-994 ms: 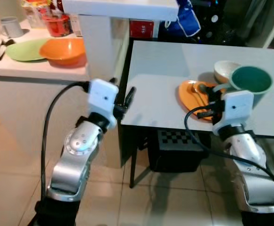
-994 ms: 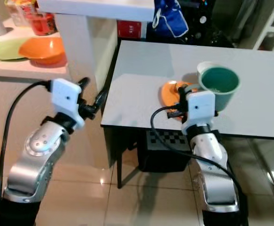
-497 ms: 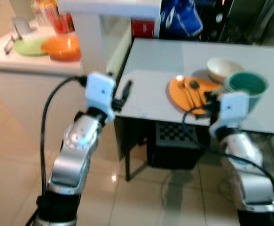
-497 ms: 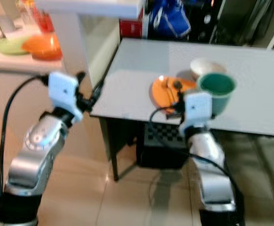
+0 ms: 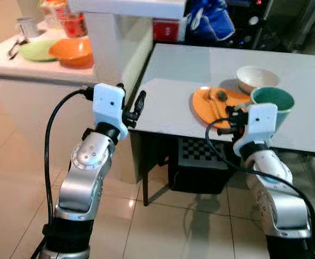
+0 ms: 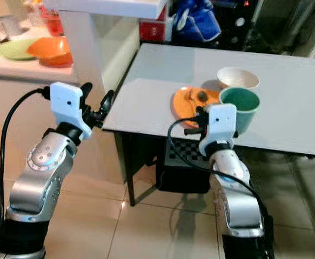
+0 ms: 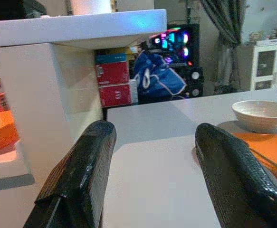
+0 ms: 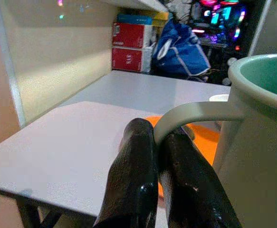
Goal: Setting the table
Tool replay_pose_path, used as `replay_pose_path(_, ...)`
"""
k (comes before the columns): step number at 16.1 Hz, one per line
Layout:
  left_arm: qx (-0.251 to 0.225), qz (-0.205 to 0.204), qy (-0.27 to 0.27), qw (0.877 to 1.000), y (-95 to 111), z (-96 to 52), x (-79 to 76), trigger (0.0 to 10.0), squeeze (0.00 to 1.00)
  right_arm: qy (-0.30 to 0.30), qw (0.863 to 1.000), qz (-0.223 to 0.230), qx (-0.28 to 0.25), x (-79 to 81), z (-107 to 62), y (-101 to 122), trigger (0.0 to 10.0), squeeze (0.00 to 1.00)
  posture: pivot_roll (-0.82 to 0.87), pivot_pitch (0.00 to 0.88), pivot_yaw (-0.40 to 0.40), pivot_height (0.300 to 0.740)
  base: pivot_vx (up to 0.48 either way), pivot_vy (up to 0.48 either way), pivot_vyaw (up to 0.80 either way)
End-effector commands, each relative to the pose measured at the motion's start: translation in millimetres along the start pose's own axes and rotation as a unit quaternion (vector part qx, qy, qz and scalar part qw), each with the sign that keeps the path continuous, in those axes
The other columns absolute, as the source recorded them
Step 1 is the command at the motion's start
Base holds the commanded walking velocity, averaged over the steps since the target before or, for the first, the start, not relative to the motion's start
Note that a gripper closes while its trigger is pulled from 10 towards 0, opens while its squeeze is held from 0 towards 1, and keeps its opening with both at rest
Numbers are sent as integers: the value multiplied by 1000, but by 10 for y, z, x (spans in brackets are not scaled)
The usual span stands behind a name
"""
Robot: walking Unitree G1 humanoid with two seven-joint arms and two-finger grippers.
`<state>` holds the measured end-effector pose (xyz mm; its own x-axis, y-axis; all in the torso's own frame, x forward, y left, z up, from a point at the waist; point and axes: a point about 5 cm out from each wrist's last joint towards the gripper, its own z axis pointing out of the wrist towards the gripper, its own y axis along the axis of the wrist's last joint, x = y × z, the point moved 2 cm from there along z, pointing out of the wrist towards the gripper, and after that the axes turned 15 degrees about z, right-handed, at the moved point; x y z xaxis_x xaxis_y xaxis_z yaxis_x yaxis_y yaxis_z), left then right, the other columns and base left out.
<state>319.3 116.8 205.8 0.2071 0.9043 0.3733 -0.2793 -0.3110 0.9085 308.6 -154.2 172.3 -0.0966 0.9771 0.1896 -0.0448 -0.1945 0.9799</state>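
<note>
A green mug (image 5: 273, 101) with a pale handle is at the front of the grey table (image 5: 168, 91), just right of an orange plate (image 5: 214, 105) carrying cutlery. My right gripper (image 8: 158, 137) is shut on the mug (image 8: 266, 142) by its handle. I cannot tell whether the mug rests on the tabletop or hangs just above it. A white bowl (image 5: 257, 78) sits behind the mug. My left gripper (image 5: 131, 103) is open and holds nothing, beside the table's near left corner.
A white counter (image 5: 17, 70) at the left holds an orange bowl (image 5: 71, 51), a green plate (image 5: 35, 49), a red cup and a metal mug. A white pillar (image 5: 111, 48) stands between counter and table. A black checkered box (image 5: 200, 162) sits under the table, and a blue bag (image 5: 208, 21) lies behind it.
The camera has shifted and pulled back, with blur in between. The mug now shows in front of the white bowl, covering less of it. The left gripper stays open by the corner.
</note>
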Motion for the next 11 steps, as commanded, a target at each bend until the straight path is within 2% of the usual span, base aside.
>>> replay_pose_path(1,-16,-3,-7,1000,77,59,-10,10000,0,-7,1000,5,-13,-27,28,80,10000,0,-38,0,-5,740,349,0,-419)
replay_pose_path(6,-19,-7,-7,1000,79,86,22,10000,0,0,1000,2,-14,3,58,102,10000,0,-46,0,-3,740,367,0,-84)
replay_pose_path(11,-22,-6,-18,1000,79,103,-30,10000,0,-16,1000,13,-13,-73,35,120,10000,0,-54,0,-4,740,404,0,0)
